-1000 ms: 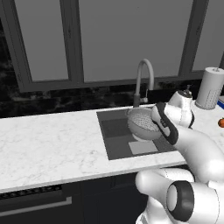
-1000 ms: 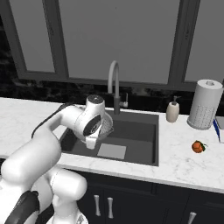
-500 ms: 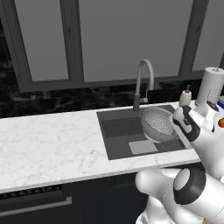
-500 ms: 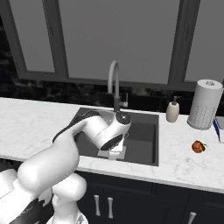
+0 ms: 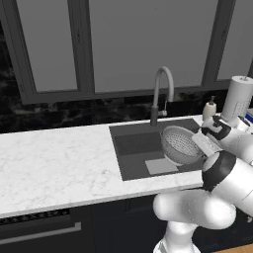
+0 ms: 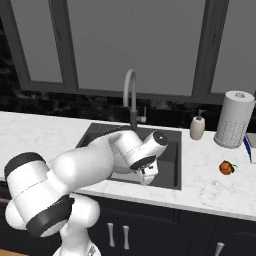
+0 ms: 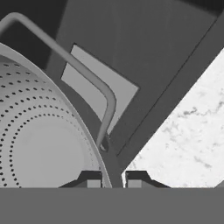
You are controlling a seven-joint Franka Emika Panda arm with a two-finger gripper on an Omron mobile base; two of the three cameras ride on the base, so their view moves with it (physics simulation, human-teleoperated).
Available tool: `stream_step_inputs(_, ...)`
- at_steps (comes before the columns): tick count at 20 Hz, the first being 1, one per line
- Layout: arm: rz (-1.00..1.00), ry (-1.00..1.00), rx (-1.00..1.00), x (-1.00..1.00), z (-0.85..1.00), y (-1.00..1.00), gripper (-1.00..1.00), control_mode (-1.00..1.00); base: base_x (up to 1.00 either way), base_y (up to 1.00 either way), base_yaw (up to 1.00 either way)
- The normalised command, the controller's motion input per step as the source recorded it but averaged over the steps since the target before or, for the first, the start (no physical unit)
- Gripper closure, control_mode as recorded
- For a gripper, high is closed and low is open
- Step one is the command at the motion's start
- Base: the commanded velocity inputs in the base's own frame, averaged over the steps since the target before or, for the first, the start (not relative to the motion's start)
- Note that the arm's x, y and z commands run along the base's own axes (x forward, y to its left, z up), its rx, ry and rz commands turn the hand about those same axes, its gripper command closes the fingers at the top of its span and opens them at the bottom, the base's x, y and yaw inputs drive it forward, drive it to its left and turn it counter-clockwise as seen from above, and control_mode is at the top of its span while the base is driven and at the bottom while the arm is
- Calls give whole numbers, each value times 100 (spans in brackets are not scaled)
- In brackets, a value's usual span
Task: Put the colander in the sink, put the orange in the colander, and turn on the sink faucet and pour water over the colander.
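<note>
The perforated silver-grey colander (image 5: 179,145) lies tilted in the right half of the dark sink (image 5: 132,146), beside the lighter patch (image 5: 160,166) on its floor. My gripper (image 5: 201,144) is at the colander's right rim. In the hand view the colander (image 7: 39,135) is at the left with its bar handle (image 7: 83,70) arching above, and the rim runs between my fingertips (image 7: 90,180), so my gripper (image 7: 113,180) is shut on it. The grey gooseneck faucet (image 5: 161,89) stands behind the basin, with no water showing. The orange (image 6: 226,168) lies on the counter right of the sink (image 6: 172,150). My arm hides the colander in the right base view.
A white soap-pump bottle (image 6: 198,127) and a paper towel roll (image 6: 234,120) stand at the back right of the marble counter (image 5: 54,163). The faucet (image 6: 131,95) arches over the basin's back edge. Dark windows rise behind.
The arm has swung to the right, carrying the colander from the middle of the sink to its right half and lower. The orange has not moved.
</note>
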Motion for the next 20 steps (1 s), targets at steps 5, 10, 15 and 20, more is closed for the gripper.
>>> stream_step_inputs(5,1,0,-3,36,-31,7,100,-100,0,0,0)
stream_step_inputs(10,0,0,-12,21,-47,15,100,-100,0,0,0)
stream_step_inputs(15,0,0,-13,13,-46,12,100,-100,0,0,0)
stream_step_inputs(20,0,0,-2,22,-22,0,100,-100,0,0,0)
